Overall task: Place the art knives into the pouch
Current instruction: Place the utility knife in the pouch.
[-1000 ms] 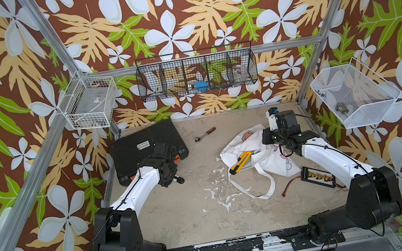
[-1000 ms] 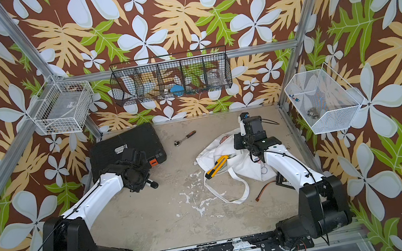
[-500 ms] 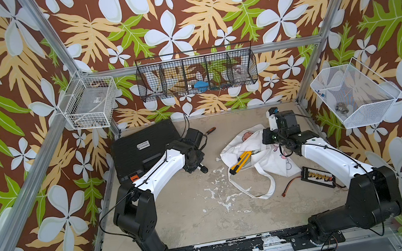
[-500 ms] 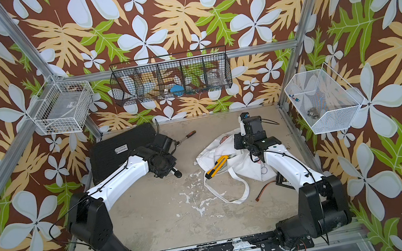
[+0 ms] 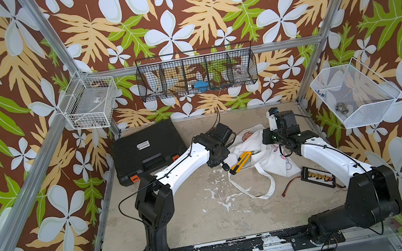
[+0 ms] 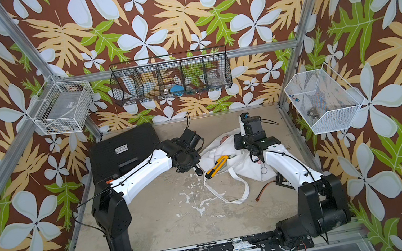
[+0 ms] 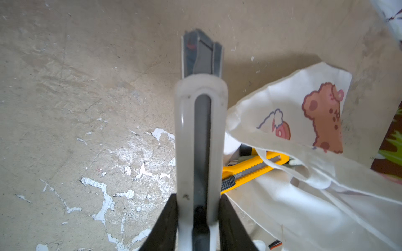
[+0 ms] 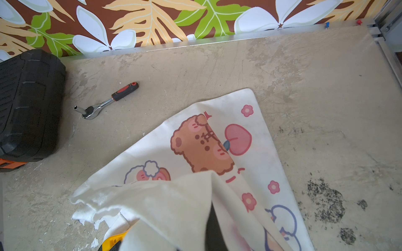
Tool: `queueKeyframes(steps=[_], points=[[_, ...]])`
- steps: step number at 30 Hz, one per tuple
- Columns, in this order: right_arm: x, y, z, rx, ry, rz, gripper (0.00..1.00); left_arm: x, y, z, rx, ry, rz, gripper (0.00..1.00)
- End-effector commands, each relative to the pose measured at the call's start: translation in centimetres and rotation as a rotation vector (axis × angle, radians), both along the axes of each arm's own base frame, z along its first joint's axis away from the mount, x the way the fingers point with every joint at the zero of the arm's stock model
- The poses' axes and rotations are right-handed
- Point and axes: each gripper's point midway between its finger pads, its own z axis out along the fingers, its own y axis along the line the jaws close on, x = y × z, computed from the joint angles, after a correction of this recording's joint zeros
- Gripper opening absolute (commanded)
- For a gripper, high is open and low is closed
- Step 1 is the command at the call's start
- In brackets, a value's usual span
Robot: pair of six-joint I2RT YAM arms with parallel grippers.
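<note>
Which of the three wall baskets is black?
The long divided basket on the back wall; the left basket and right basket are white.

A ratchet [image 8: 106, 101] lies between the pouch [image 8: 250, 169] and black case [image 8: 28, 104].

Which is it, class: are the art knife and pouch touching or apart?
Apart: the left wrist view shows the art knife held up in my left gripper, clear of the pouch.

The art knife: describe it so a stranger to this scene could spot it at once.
On the beige table lies a white cartoon-printed pouch. At its edge lies another knife, a yellow one; the art knife is the one held above the table in my left gripper. Its slim grey-white body stands out between the black gripper fingers.
</note>
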Motion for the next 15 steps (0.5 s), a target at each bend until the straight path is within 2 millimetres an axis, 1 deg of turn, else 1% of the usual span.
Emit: queueKeyframes(steps=[1, 6, 11, 15], points=[[0.3, -0.2, 0.4, -0.004, -0.007, -0.01, 0.0, -0.8, -0.5, -0.1, 0.036, 0.005, -0.078, 0.31], [0.3, -0.2, 0.3, -0.005, -0.004, -0.01, 0.0, -2.4, -2.3, -0.7, 0.048, 0.016, -0.167, 0.31], [0.4, -0.2, 0.1, -0.008, 0.0, -0.012, 0.0, -4.5, -4.9, -1.2, 0.047, 0.028, -0.256, 0.31], [0.5, -0.4, 0.1, -0.012, 0.001, -0.019, 0.0, -5.8, -6.7, -1.1, 0.048, 0.02, -0.306, 0.31]])
